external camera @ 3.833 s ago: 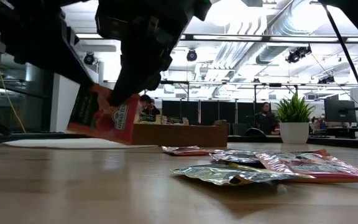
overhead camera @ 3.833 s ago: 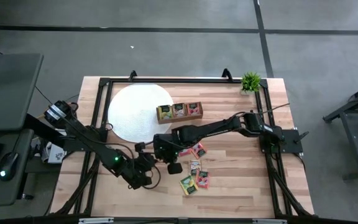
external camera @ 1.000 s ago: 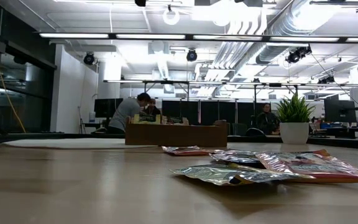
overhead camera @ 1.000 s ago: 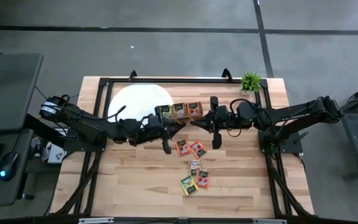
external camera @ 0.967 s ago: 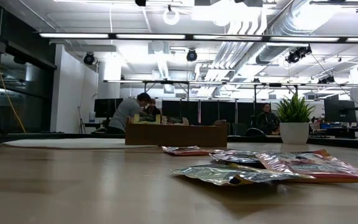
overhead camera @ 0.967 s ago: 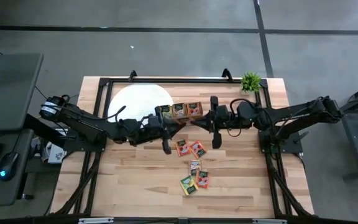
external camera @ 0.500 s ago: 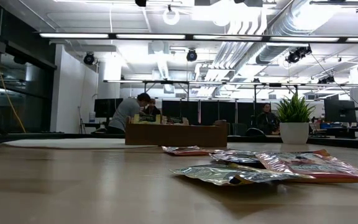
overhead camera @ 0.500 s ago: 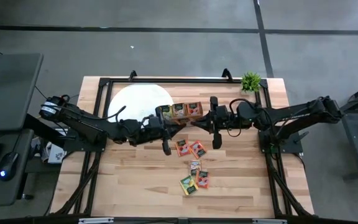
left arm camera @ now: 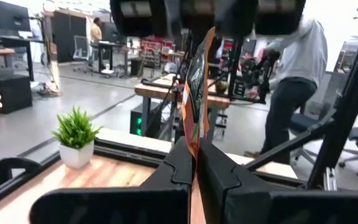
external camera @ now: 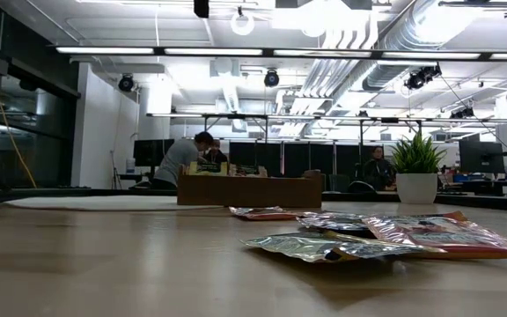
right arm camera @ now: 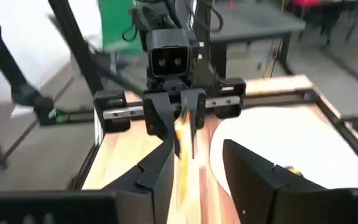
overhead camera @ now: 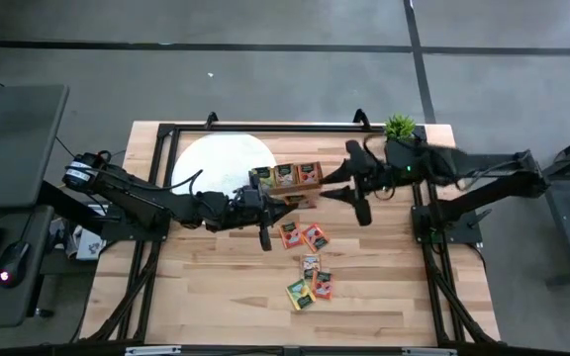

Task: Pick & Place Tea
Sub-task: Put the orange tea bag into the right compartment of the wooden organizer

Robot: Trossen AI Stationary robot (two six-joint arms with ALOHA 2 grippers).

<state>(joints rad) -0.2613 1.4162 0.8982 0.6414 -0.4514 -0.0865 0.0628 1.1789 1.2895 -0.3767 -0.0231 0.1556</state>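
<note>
My left gripper (overhead camera: 277, 205) reaches in from the table's left, just near of the brown wooden tray (overhead camera: 287, 176), and is shut on an orange-red tea packet (left arm camera: 196, 87). That packet also shows in the right wrist view (right arm camera: 182, 134). My right gripper (overhead camera: 331, 190) is open and empty to the right of the tray, facing the left gripper. Several tea packets (overhead camera: 303, 237) lie flat on the table near of the tray, and more (overhead camera: 310, 287) lie nearer the front. The tray holds green, yellow and red packets standing in its compartments. My left gripper pinches the packet's lower edge (left arm camera: 193, 144) between its two fingers. The fingers lie level and come from the table's left. The packet stands edge-on above the fingertips, upright and lifted clear of the table.
A round white mat (overhead camera: 216, 178) lies at the far left of the table. A small potted plant (overhead camera: 399, 129) stands at the far right corner. A black frame (overhead camera: 265, 127) runs along the table's edges. A person (left arm camera: 291, 68) stands in the room beyond the table.
My right gripper has drawn back toward the table's right and far edges and has turned a lot. My left gripper has risen and is now beside the tray with the packet.
</note>
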